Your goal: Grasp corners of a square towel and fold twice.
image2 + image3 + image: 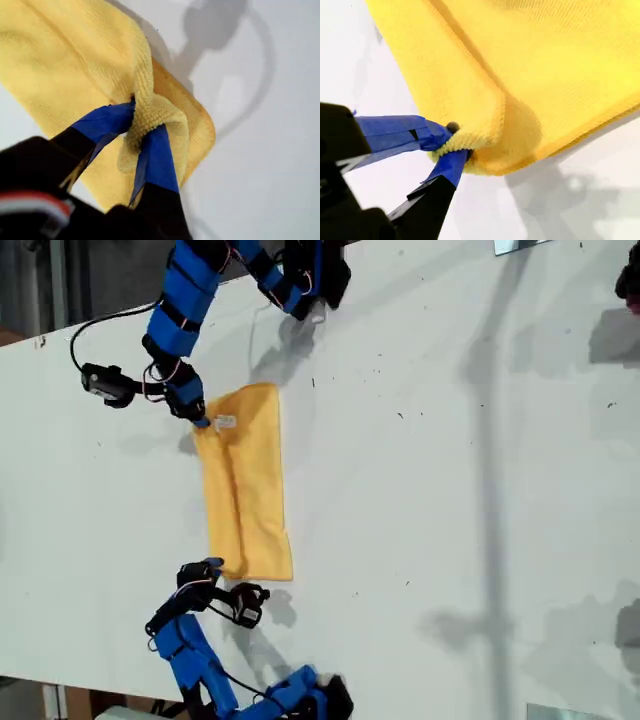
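The towel (245,485) lies on the white table (450,490) toward the exterior view's left, between the 2 arms. It shows as a long narrow strip, not a square, with a soft ridge running down its length. A small white tag (225,422) sits on top at the end nearer the exterior view's upper edge, just beside the jaws of the arm there. The other arm's jaws are at the strip's far end. Both grips are on the long edge toward the exterior view's left.

My first gripper (144,122) is nearly closed, its blue-taped fingers (107,125) pinching a bunched corner of the cloth, with a second layer lying flat beneath it. My second gripper (454,146) is likewise almost closed on a rounded corner of an upper layer, and a lower layer juts out just past it. The wrist views do not tell me which arm in the exterior view is which.

As I read it, the 1st fold is still under way: the held corners are in the air, well short of the long edge toward the exterior view's right. Neither corner has been let go. What remains is to lay these corners flush, release them, take fresh hold of the strip's short end and bring it over to the other end for the 2nd fold. The first gripper's bunched hold may leave a wrinkle at that corner.
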Motion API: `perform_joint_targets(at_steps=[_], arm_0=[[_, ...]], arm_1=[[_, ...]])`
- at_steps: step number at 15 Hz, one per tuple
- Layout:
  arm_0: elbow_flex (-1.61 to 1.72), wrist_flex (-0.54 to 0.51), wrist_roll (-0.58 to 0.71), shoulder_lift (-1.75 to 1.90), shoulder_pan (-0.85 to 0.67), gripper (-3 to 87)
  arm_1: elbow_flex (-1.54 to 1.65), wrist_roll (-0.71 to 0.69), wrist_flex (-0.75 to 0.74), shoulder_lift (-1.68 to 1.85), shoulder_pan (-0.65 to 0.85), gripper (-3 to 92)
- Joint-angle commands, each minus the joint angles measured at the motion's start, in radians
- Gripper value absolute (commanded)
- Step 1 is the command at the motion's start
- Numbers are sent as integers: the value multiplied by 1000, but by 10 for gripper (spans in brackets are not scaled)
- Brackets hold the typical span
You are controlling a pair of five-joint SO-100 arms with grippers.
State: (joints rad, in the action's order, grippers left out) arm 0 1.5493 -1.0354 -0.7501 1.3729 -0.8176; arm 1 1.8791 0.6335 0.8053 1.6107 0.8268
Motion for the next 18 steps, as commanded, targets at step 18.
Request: perform_joint_targets(at_steps=[18], arm_0=[[696,319,-206,439,268,-1]], arm_1=[[488,147,55,469,-170,-1]])
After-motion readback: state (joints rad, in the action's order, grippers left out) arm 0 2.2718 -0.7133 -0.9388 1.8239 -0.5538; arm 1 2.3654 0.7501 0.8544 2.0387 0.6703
